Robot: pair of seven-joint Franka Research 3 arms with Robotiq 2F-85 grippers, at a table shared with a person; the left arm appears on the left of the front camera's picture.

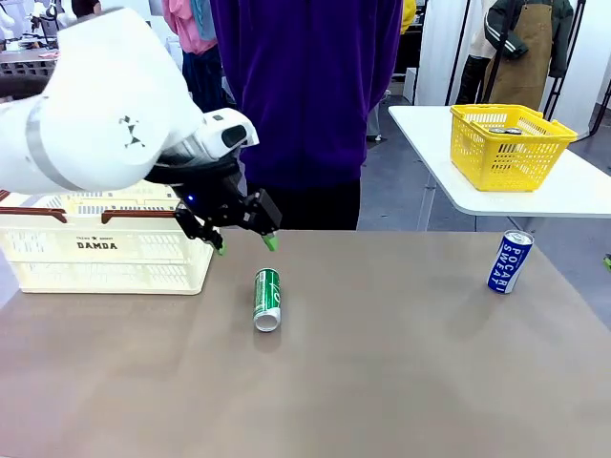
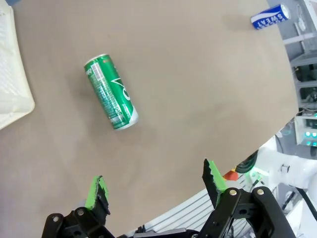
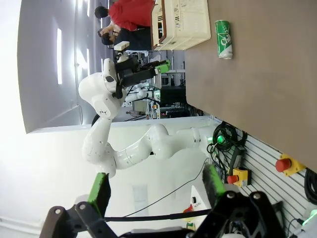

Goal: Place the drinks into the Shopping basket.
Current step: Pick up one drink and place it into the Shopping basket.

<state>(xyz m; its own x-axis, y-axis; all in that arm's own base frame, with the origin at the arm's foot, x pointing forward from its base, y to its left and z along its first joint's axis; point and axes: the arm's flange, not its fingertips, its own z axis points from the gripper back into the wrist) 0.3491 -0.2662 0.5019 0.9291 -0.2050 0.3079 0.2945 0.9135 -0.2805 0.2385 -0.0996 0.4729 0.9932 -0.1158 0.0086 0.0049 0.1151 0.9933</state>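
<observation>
A green drink can (image 1: 267, 299) lies on its side near the middle of the brown table; it also shows in the left wrist view (image 2: 111, 92) and the right wrist view (image 3: 223, 39). A blue POCARI SWEAT can (image 1: 510, 261) stands at the right of the table (image 2: 270, 16). The cream Shopping basket (image 1: 105, 246) with brown handles sits at the left (image 2: 12, 79) (image 3: 184, 22). My left gripper (image 1: 245, 244) hangs open above the table, just behind the green can and beside the basket (image 2: 156, 184). My right gripper (image 3: 157, 186) is open, off the table's edge, holding nothing.
A person in a purple top (image 1: 305, 86) stands at the far side of the table. A yellow mesh basket (image 1: 508, 143) sits on a white table at the back right. Bare tabletop (image 1: 401, 372) stretches across the front.
</observation>
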